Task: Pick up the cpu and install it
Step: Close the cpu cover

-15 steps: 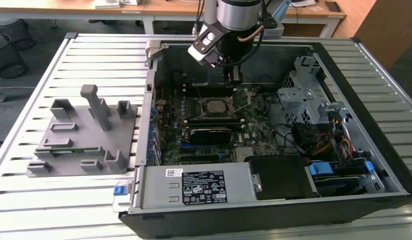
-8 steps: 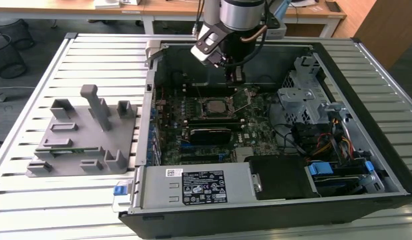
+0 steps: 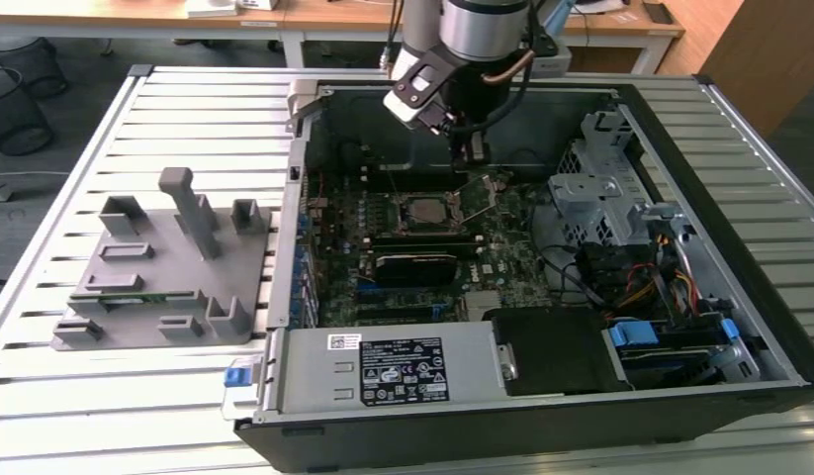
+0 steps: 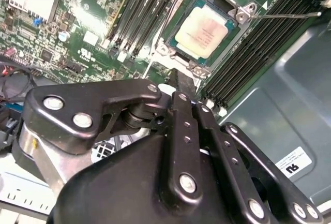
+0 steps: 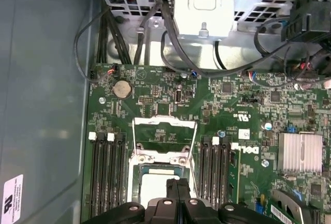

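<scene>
pincer: we see it closed narrow, fingers together, just above the cpu.
cpu: we find it flat in the motherboard socket.
computer case: open on the desk.

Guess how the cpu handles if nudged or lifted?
The cpu is a thin flat plate: probably stiff and light. Its smooth metal top looks slippery. Lying flat inside the socket frame, it likely won't slide or tip if pushed.

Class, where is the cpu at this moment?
In the second wrist view the cpu lies in the motherboard socket, between memory slots, just beyond the gripper.
</scene>
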`<action>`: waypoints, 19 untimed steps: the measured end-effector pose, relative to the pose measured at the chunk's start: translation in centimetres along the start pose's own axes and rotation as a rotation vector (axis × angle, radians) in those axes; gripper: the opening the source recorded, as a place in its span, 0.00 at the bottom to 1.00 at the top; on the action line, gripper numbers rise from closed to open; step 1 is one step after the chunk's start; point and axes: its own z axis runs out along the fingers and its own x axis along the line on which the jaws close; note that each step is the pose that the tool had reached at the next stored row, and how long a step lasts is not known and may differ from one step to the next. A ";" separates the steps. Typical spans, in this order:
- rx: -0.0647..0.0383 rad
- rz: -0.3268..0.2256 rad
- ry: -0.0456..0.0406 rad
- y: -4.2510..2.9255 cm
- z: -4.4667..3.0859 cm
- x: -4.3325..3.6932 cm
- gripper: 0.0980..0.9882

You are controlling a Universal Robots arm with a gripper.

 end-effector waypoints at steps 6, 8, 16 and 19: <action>0.005 -0.007 0.0030 0.76 0.17 0.10 0.01; 0.007 -0.007 0.0030 1.03 0.26 0.18 0.01; 0.011 -0.013 0.0033 1.72 0.66 0.54 0.01; 0.014 -0.014 0.0032 2.09 0.79 0.58 0.01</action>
